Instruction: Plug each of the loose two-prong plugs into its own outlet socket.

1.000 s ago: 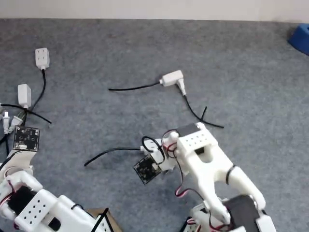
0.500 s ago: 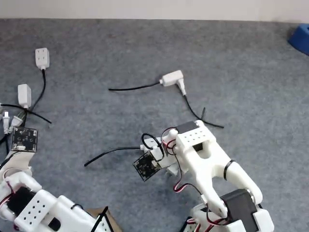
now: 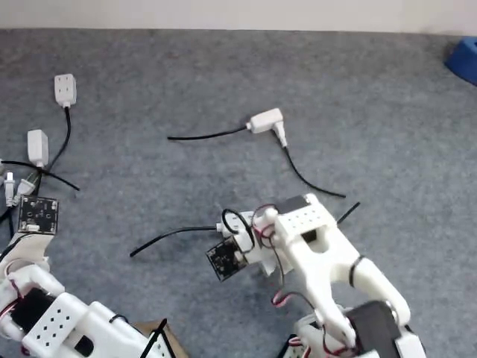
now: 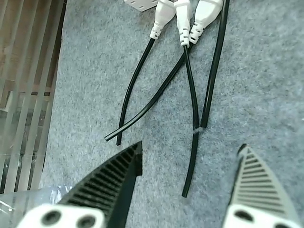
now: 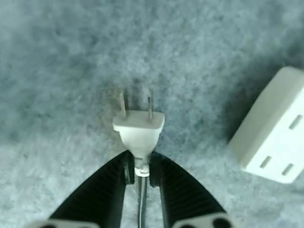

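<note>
My right gripper point(image 5: 139, 165) is shut on the neck of a white two-prong plug point(image 5: 139, 126), whose prongs point away just above the grey carpet. A white outlet block point(image 5: 271, 127) with slotted sockets lies close beside the plug, apart from it. In the high view the right arm point(image 3: 313, 231) is at centre front, and the plug's black cord end point(image 3: 348, 212) sticks out beside it. My left gripper point(image 4: 187, 159) stands open over the carpet. Three white plugs point(image 4: 184, 21) with black cords point(image 4: 192, 104) lie beyond it.
Another white outlet block point(image 3: 266, 120) with a cord lies at centre back. Two more outlet blocks point(image 3: 65, 89) point(image 3: 37, 146) sit at the far left. A black cord point(image 3: 171, 233) runs left from the right arm. A blue object point(image 3: 463, 60) is at the right edge.
The right arm has shifted slightly toward the front. The loose cord end swung from behind the arm to its right side. The left arm has kept still.
</note>
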### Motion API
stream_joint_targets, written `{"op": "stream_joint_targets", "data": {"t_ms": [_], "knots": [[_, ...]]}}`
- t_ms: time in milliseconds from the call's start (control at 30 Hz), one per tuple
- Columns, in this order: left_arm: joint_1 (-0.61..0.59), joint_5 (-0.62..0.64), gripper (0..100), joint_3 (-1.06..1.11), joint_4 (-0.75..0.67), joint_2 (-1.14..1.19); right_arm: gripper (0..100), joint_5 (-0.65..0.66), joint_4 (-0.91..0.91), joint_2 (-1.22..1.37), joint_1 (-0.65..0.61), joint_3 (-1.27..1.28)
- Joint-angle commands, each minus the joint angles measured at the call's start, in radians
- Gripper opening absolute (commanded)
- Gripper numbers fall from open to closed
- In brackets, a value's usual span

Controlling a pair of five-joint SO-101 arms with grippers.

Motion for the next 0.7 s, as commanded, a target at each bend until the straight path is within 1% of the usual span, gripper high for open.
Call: {"op": "stream_joint_targets", "data": {"t_ms": [0, 67, 333, 400, 500, 567, 667], "knots": [[-0.007, -0.009, 30, -0.005, 0.0, -0.012, 8.1, -0.066, -0.122, 0.007, 0.004, 0.088], [-0.005, -0.009, 30, -0.005, 0.0, -0.012, 11.8, -0.091, -0.16, 0.007, 0.004, 0.102], [-0.007, -0.009, 30, -0.005, 0.0, -0.012, 11.9, -0.086, -0.162, 0.015, -0.022, 0.108], [-0.007, -0.009, 30, -0.005, 0.0, -0.012, 10.5, -0.152, -0.163, 0.01, -0.022, 0.108], [-0.002, -0.009, 30, -0.005, 0.0, -0.012, 0.1, -0.265, -0.163, 0.007, -0.022, 0.097], [-0.001, -0.009, 30, -0.005, 0.002, -0.012, 1.2, -0.359, -0.163, 0.005, -0.024, 0.096], [0.001, -0.009, 30, -0.007, 0.003, -0.012, 0.5, -0.537, -0.163, 0.005, -0.024, 0.061]]}}
